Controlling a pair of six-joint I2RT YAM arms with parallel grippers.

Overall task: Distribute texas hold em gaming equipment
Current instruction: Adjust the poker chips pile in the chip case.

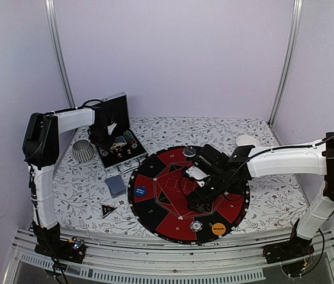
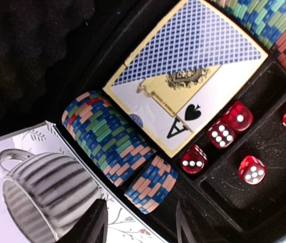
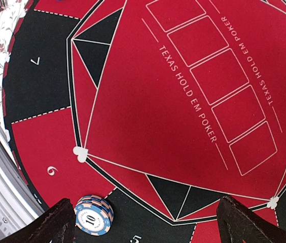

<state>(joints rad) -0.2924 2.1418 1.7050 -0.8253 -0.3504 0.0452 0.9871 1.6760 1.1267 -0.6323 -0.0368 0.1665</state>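
Note:
In the open black case [image 1: 132,155] lie rows of striped poker chips [image 2: 107,134], edge up. My left gripper [image 2: 140,228] is open over the case, and a short blue-and-pink group of chips [image 2: 150,183] lies between its fingertips without touching either. Over the round red-and-black mat [image 3: 183,116] my right gripper [image 3: 150,230] stands wide open and holds nothing. A small stack of chips [image 3: 94,215] rests on the mat just beside its left finger [image 3: 62,223]. A blue button [image 1: 140,191] and an orange button [image 1: 218,228] sit on the mat. Grey-blue cards [image 1: 116,186] and a black triangular marker [image 1: 108,209] lie on the cloth.
The case also holds a boxed card deck [image 2: 188,76] and several red dice [image 2: 224,134]. A striped cup [image 1: 84,151] stands left of the case, close to my left fingers. Another chip stack [image 1: 189,152] sits at the mat's far edge. The case lid [image 1: 116,109] stands upright behind.

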